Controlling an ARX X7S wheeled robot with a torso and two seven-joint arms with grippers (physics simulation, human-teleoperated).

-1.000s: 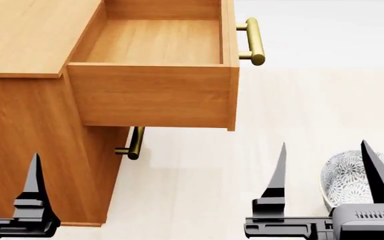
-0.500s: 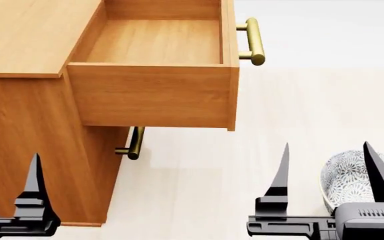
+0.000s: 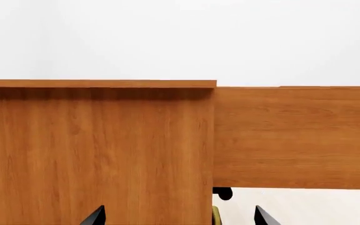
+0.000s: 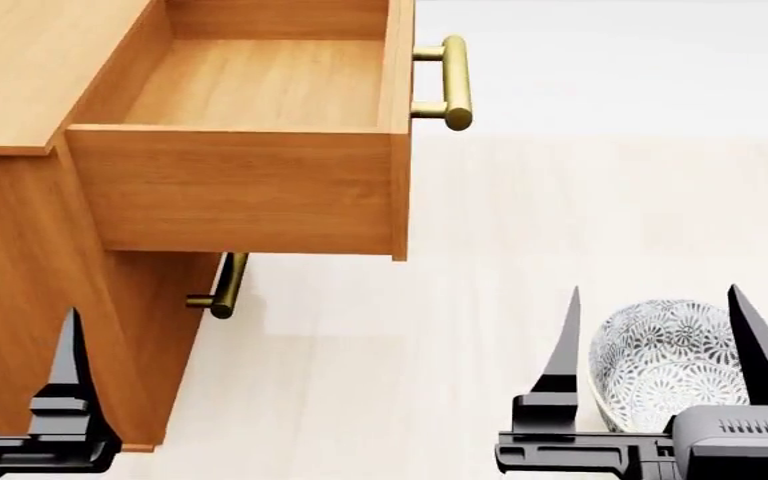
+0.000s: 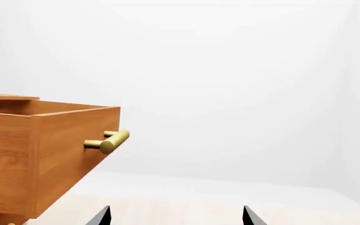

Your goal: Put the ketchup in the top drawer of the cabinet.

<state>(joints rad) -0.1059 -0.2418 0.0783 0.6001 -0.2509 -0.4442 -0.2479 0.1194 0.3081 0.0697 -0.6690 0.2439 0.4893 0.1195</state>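
Note:
The ketchup is out of view. The top drawer (image 4: 244, 190) of the orange-brown cabinet (image 4: 17, 90) stands pulled out and empty, its brass handle (image 4: 454, 82) at the front. The drawer also shows in the right wrist view (image 5: 42, 154) and the left wrist view (image 3: 296, 136). My right gripper (image 4: 658, 320) is open and empty, low at the front right, over a patterned bowl. Only one finger of my left gripper (image 4: 71, 345) shows in the head view; the left wrist view shows its fingertips (image 3: 95, 216) wide apart, facing the cabinet side (image 3: 95, 150).
A grey-patterned white bowl (image 4: 664, 360) sits on the pale floor behind my right gripper's fingers. The lower drawer's brass handle (image 4: 224, 288) sticks out under the open drawer. Pale floor (image 4: 558, 210) spreads right of the cabinet.
The head view has shifted right: the cabinet and drawer now sit further left in it and more of the bowl shows. The grippers hold the same pose.

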